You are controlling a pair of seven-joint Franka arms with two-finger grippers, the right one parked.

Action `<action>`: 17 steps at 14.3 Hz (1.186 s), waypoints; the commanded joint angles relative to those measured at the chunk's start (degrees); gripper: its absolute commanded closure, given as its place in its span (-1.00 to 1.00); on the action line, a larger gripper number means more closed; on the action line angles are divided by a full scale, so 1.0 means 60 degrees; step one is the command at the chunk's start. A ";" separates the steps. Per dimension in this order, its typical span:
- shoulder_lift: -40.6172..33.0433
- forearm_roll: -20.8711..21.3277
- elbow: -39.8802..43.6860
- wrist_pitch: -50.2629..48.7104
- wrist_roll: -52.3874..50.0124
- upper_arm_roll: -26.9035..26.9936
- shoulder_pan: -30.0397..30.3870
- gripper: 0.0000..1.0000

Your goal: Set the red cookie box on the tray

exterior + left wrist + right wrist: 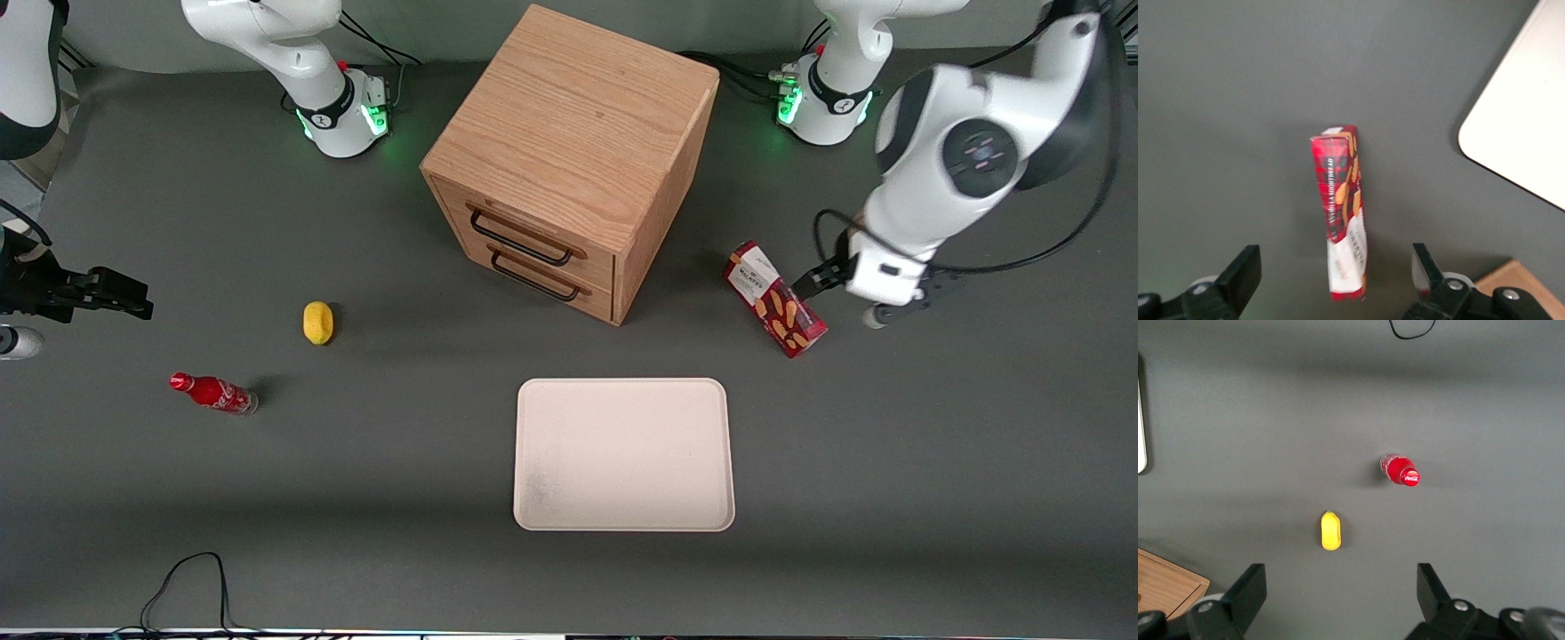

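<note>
The red cookie box (775, 299) is showing glossy printed card, lying on the matt grey worktop (889, 498). The tool (1338, 287), open above it, is looking like matt black plastic. At the box's seven o'clock, the tray (624, 455) is looking smooth and matt cream.

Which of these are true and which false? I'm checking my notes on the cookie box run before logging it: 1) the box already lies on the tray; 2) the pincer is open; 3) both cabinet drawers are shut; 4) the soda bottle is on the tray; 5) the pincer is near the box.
1) False. The red cookie box stands on the table, beside the wooden cabinet and farther from the front camera than the tray.
2) True. The pincer has its fingers spread wide, the box showing between them.
3) True. Both drawers sit flush.
4) False. The soda bottle is on the table toward the parked arm's end, near the lemon.
5) True. It hovers close above the box, not gripping it.
</note>
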 commanded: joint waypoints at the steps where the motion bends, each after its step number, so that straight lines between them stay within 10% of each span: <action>1: 0.0120 0.0058 -0.1533 0.1976 -0.1194 -0.0092 -0.0159 -1.00; 8: 0.1512 0.0073 -0.2636 0.4502 -0.1621 -0.0093 -0.0379 -0.97; 10: 0.1600 0.0087 -0.2636 0.4488 -0.1607 -0.0078 -0.0379 -0.42; 12: 0.1805 0.0335 -0.2622 0.4488 -0.1563 -0.0078 -0.0408 0.83; 17: 0.1806 0.0659 -0.2359 0.4239 -0.1081 0.0082 -0.0408 1.00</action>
